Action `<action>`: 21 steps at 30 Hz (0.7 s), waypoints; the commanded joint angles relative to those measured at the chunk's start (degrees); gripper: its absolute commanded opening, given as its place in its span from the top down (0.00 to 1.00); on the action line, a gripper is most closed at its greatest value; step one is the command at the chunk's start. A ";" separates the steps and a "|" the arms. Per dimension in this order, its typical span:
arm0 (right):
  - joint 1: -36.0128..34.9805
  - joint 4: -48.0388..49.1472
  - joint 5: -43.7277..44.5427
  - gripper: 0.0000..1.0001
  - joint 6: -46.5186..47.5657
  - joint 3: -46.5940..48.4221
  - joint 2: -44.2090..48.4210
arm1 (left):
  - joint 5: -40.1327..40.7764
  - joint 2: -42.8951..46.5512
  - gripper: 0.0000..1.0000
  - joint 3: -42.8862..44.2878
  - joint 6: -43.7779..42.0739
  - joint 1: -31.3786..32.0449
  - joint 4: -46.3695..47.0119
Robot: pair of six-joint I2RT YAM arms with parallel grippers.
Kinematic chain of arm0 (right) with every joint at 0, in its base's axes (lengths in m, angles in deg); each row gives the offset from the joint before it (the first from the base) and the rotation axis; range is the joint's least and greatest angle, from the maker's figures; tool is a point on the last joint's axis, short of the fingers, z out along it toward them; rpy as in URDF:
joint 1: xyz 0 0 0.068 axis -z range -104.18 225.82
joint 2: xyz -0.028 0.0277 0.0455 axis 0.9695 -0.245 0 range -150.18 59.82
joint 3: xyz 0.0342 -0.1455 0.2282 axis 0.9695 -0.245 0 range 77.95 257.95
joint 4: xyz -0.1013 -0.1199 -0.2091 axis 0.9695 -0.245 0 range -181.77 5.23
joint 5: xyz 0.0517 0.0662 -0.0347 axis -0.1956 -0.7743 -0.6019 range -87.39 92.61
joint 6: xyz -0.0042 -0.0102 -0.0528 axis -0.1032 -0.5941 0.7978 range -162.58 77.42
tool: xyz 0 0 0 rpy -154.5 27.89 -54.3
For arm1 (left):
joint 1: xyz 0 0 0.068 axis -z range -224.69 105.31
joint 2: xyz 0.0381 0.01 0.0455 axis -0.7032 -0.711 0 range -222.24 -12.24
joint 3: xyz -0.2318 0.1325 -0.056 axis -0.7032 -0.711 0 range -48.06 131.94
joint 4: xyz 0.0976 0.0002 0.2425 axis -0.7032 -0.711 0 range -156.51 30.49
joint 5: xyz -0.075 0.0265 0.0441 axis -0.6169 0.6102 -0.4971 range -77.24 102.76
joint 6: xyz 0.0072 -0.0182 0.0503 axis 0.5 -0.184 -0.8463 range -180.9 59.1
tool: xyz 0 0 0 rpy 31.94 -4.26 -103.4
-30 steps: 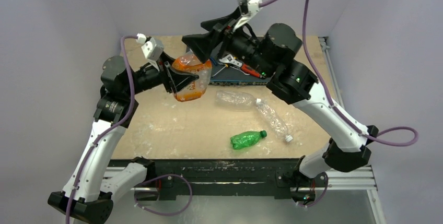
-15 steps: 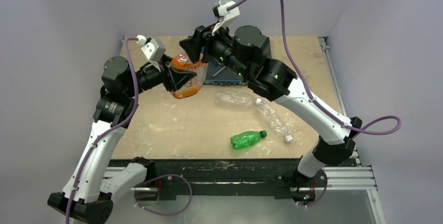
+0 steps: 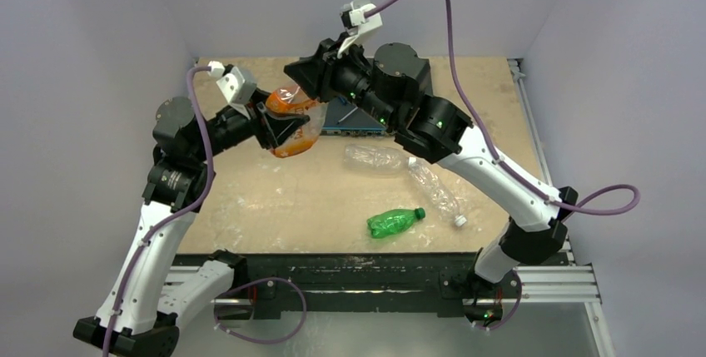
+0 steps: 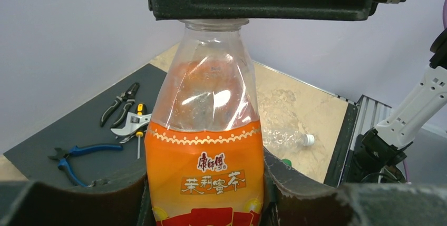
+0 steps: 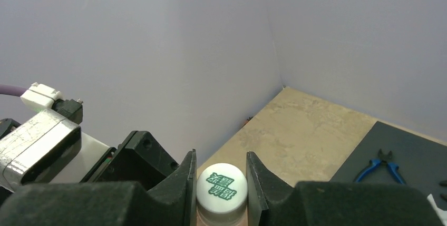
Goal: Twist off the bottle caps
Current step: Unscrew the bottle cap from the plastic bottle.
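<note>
Top external view has the pale worktop [image 3: 250, 199] filling the middle, with both arms reaching over its far-left part. The left hand [image 3: 279, 128] is clamped around the body of the squat orange-label bottle [image 4: 205, 178] and holds it lifted off the worktop. The right hand [image 3: 306, 74] meets it at the neck, its two fingers closed tight on that bottle's white cap [image 5: 222, 186], which bears green print. A dark mat [image 4: 79, 126] at the far edge carries blue-handled pliers [image 4: 79, 155] and other tools. Right of centre, one clear crinkled bottle [image 3: 375, 157] lies on its side, and a second clear bottle [image 3: 435, 189] lies slanting just beside it. Nearer the arm bases lies the green bottle [image 3: 390, 223]. Its green cap [image 3: 421, 213] sits on its neck, and a small white cap [image 3: 459, 220] sits on the second clear bottle.
</note>
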 commanded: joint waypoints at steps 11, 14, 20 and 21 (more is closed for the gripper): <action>2.63 11.86 -17.57 1.00 5.08 -10.26 11.76 | -8.42 0.13 1.00 0.07 2.24 -0.32 3.85; 5.89 17.35 -33.55 1.00 4.40 -15.06 15.29 | -16.77 -1.00 1.00 -0.03 7.89 -0.32 7.01; 8.38 25.00 -58.32 1.00 0.56 -17.35 16.52 | -26.50 -3.06 1.00 -1.60 21.84 -0.32 18.18; 8.42 25.91 -60.78 1.00 -0.68 -17.25 16.04 | -27.19 -3.11 1.00 -1.59 22.25 -0.32 18.46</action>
